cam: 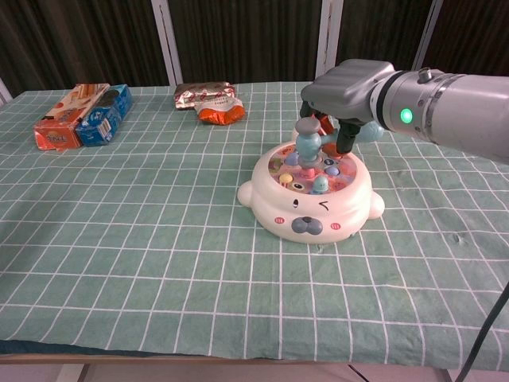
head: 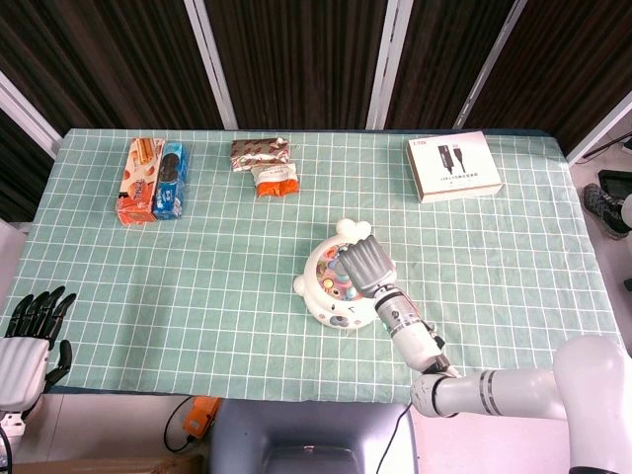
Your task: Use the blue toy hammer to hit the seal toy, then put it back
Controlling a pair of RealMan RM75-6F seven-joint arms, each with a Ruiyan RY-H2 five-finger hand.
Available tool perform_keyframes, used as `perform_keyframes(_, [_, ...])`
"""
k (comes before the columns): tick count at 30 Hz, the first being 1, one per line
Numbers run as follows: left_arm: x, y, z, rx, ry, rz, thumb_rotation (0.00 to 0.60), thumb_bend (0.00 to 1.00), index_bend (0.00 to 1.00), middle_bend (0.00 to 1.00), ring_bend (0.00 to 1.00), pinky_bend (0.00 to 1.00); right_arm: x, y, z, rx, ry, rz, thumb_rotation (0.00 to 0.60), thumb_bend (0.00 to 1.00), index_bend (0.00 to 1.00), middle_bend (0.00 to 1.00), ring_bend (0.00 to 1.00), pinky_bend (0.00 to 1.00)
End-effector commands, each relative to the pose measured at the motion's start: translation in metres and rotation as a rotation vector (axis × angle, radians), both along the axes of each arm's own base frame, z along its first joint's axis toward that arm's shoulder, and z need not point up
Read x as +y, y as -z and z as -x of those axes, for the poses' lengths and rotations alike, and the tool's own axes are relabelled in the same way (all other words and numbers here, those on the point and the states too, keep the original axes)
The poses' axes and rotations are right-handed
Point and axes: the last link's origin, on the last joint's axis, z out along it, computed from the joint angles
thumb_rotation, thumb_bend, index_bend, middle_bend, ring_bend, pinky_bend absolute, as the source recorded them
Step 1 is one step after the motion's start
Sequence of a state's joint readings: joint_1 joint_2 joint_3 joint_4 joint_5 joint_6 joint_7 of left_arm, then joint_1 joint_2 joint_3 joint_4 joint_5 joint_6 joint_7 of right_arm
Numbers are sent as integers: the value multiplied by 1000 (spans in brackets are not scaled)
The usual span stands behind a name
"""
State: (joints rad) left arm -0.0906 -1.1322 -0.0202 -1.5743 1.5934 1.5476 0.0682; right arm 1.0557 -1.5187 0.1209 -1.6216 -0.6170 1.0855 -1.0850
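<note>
A: Near to far, quick. What's closest?

B: Left hand (head: pixel 25 346) at the near left table corner, off the cloth, fingers spread, holding nothing. Well apart from everything that matters.

A: Then?

B: Seal toy (cam: pixel 310 195), white, face toward the robot, near the middle of the table (head: pixel 197 267) on the checked cloth. Coloured pegs in its round top.

A: And the hammer?

B: Blue toy hammer (cam: pixel 308 143) is in the right hand (cam: pixel 346 91), which hangs right above the toy's far half. Fingers curl down around the handle end; the exact grip is hidden under the palm. In the chest view the hammer's head stands roughly upright and its lower end is down among the pegs, looks to be touching or just about.

A: So which relation counts for the next bit?

B: Hammer straight over the pegs, handle near level, so a strike is just up and down. I'd judge hitting is in hand; putting it back isn't done. Right hand is the only one near.

A: Far side?

B: Snack packets (head: pixel 265 166) centre back, biscuit boxes (head: pixel 151 180) far left, white cable box (head: pixel 452 166) far right.
</note>
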Motion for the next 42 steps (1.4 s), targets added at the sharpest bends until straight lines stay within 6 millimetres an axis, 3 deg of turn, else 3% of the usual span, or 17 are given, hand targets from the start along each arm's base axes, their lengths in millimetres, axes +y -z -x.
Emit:
perform_keyframes(1, [0, 0, 0, 0, 1, 1, 600, 674, 31, 13, 0, 17, -1, 3, 1, 18, 4, 3, 600, 646, 895, 612, 599, 661])
perform_keyframes(18, [-1, -1, 0, -3, 5, -2, 600, 675, 32, 13, 0, 17, -3, 10, 2, 66, 25, 13, 600, 646, 895, 612, 599, 661])
perform_keyframes(29, [1, -2, 1, -6, 3, -3, 600, 675, 31, 13, 0, 17, -24, -11, -18, -116, 39, 87, 600, 646, 893, 612, 599, 661])
perform_keyframes(42, [1, -5, 1, -13, 0, -10, 600, 675, 32, 13, 0, 17, -31, 11, -18, -51, 66, 72, 600, 646, 893, 612, 599, 659])
